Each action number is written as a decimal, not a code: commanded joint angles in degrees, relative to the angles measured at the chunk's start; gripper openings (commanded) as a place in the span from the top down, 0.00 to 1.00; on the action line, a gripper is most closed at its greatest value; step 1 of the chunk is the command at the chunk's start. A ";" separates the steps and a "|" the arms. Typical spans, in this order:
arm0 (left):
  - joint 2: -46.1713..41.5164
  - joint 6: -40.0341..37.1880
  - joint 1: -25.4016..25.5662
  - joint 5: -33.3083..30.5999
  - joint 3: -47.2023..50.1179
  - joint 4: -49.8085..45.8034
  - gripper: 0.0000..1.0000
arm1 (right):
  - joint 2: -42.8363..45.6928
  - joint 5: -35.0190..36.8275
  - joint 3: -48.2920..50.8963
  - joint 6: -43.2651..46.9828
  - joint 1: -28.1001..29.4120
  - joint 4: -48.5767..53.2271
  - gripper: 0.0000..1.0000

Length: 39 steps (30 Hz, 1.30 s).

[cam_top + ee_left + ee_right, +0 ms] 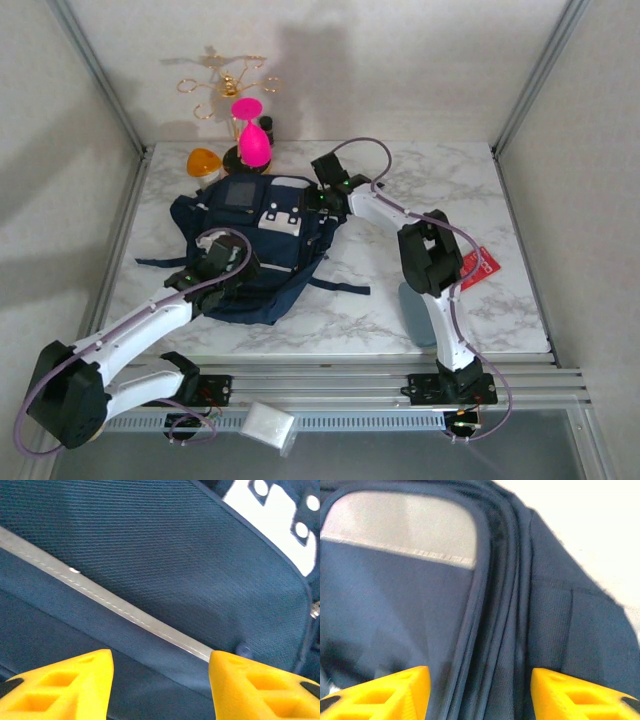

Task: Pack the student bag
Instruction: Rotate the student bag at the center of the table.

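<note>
— Two end effectors, both over the student bag, which lies flat on the counter left of centre, its top toward the far wall. What do we hold?

— Nothing. Our left end effector hovers with its fingers apart above the front pocket, close to the pale stripe. Our right end effector is likewise spread, empty, over the piped seam beside the grey patch.

— So, as we judge it, the step is getting the bag open.

— Yes. We would let the left one press or pinch the pocket fabric to anchor the bag, while the right one closes on the seam edge only (soft cloth bunches, so a shallow bite may slip). Then we lift slowly, away from the anchor.

— And the surroundings?

— White marble-patterned counter, smooth, so the bag may slide if we pull sideways. Dark straps trail to the left and right. Behind the bag stand a pink egg-shaped thing, an orange thing and a gold stand. A red item lies at the right, and a white packet sits by the near rail. Pale panels in metal posts wall us in.
</note>
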State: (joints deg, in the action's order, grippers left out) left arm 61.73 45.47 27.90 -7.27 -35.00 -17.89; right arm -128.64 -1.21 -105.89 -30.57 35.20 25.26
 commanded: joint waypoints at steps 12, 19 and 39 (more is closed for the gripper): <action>1.60 3.63 -1.71 5.16 5.22 7.76 0.48 | -5.99 -1.64 -6.95 1.71 -0.14 4.12 0.81; 3.67 5.93 -0.48 9.70 6.60 12.36 0.49 | 8.57 -7.31 10.37 -1.54 -3.58 -9.63 1.00; 31.85 -2.23 1.87 6.39 -17.40 21.22 0.45 | 36.15 -19.09 52.12 -24.29 -14.25 -38.34 1.00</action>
State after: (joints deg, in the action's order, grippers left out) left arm 92.38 46.41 31.24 0.08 -49.08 -0.21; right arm -94.85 -13.06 -55.27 -49.30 18.72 -5.50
